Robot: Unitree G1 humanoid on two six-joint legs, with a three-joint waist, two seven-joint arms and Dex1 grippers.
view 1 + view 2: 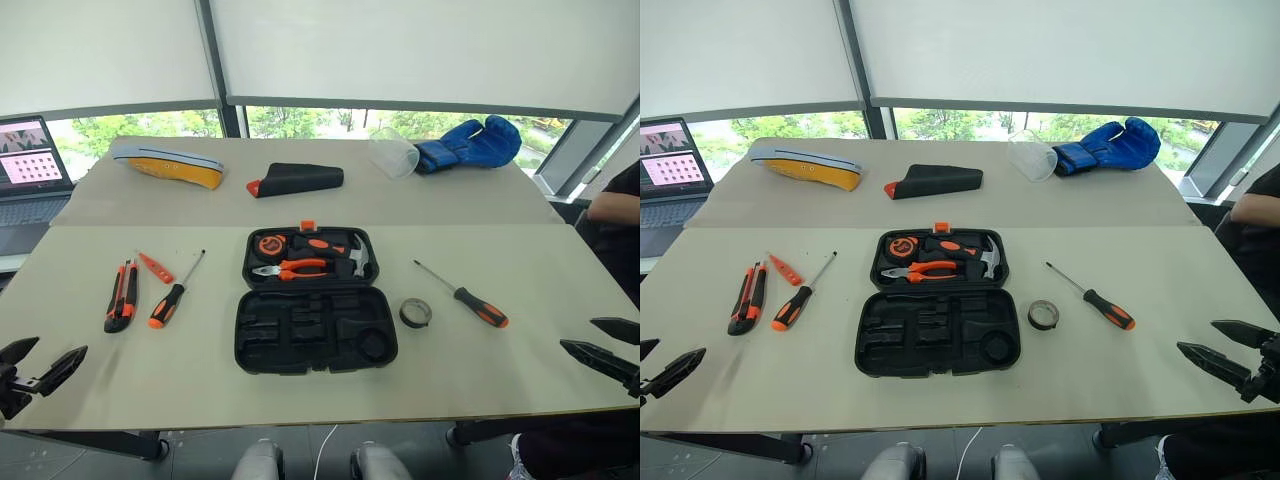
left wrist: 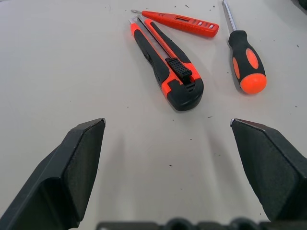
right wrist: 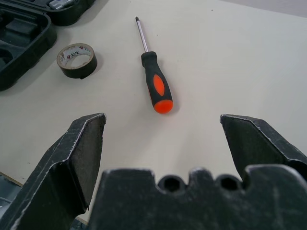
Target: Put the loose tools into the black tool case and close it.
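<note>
The black tool case (image 1: 315,330) lies open at the table's middle; its far half holds pliers, a hammer and a tape measure. Left of it lie the utility knife (image 1: 121,296), the slim tester screwdriver (image 1: 155,267) and one long screwdriver (image 1: 174,294). To the right of the case are the small black tape roll (image 1: 415,313) and the second long screwdriver (image 1: 468,297). My left gripper (image 1: 38,364) hovers open at the near left edge, short of the knife (image 2: 168,64). My right gripper (image 1: 610,342) hangs open at the near right edge, short of that screwdriver (image 3: 154,81).
On the far table lie a black wedge pouch with an orange tip (image 1: 294,179), a yellow-soled insole (image 1: 170,165), a clear cup (image 1: 393,156) and a blue boxing glove (image 1: 470,143). A laptop (image 1: 30,165) stands at the far left. A person's arm (image 1: 612,208) shows at the right edge.
</note>
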